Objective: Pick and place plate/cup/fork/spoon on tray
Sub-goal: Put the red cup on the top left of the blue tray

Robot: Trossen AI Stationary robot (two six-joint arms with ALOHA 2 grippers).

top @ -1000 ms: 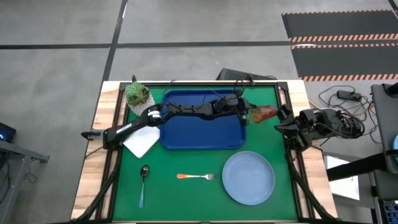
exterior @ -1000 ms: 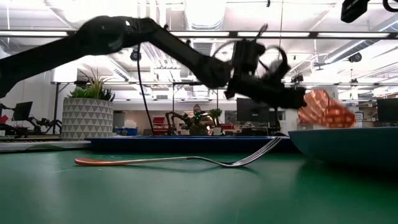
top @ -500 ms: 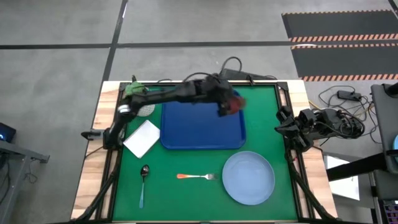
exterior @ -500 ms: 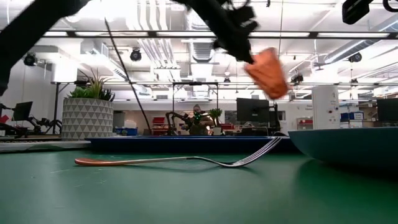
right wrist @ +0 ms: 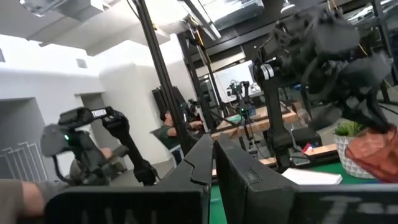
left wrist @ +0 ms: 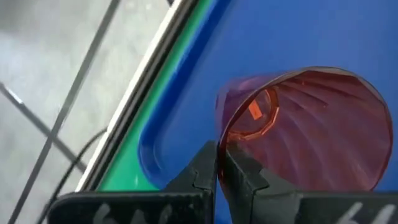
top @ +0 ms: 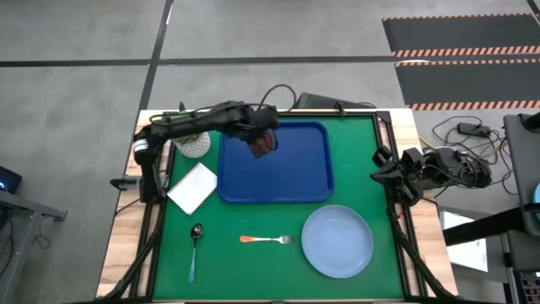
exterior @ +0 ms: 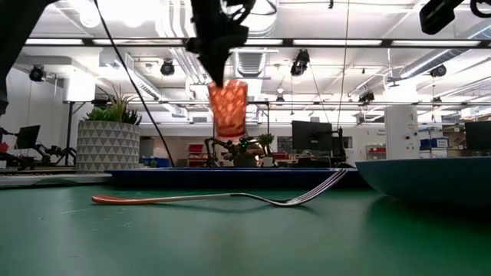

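Since the earlier frame, the cup [top: 265,142] was carried over the tray [top: 295,181]'s far-left corner, pinched by its rim in the left gripper [left wrist: 219,163]; judged light, slippery.

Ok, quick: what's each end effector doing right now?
Left end effector: shut on the cup, above the tray.
Right end effector: shut, empty, at the table's right edge.

Workshop hall around a wooden-edged table with a green mat

Grey concrete floor [top: 253,34] crossed by dark seams, orange-striped black floor mats [top: 460,51] at the far right corner; ceiling strip lights [exterior: 253,15] glow over white walls [right wrist: 124,81], distant dark monitors [exterior: 311,138] and black metal frames [right wrist: 155,68].
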